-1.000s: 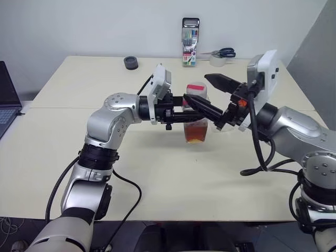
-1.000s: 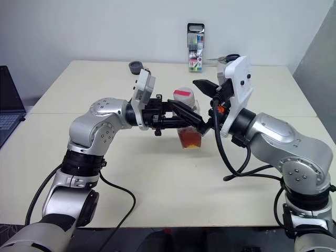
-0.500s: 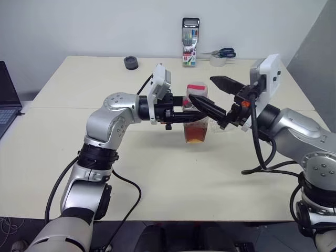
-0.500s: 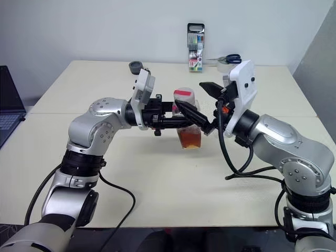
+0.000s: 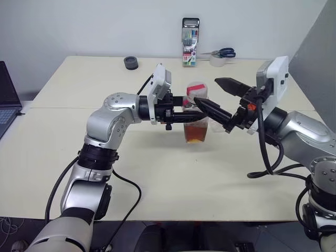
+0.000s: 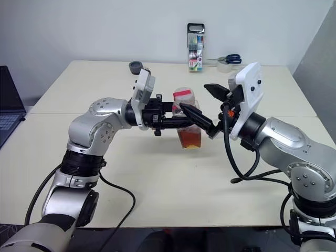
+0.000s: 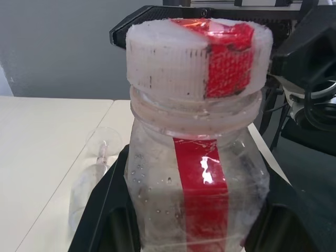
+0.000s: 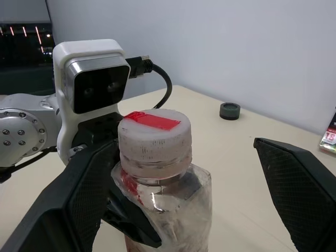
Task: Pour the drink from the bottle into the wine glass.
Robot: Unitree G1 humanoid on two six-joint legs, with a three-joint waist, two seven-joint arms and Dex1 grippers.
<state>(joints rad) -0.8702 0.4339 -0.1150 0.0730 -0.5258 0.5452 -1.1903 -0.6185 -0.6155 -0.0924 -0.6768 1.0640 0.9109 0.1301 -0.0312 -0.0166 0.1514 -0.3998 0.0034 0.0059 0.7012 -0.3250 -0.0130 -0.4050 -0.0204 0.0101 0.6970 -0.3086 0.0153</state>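
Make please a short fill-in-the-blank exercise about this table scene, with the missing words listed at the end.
1. The left pincer is shut on the ______.
2. The cap of the bottle is white and ______.
3. The fingers of the right pincer stand ______, one on each side of the cap.
4. The wine glass is ______, with no drink in it.

Missing words: bottle; red; open; empty

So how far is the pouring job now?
Done: the left tool holds the bottle upright. In hand: the right tool is open around the cap, which is on. Left: uncap, then pour the drink into the glass lying behind.
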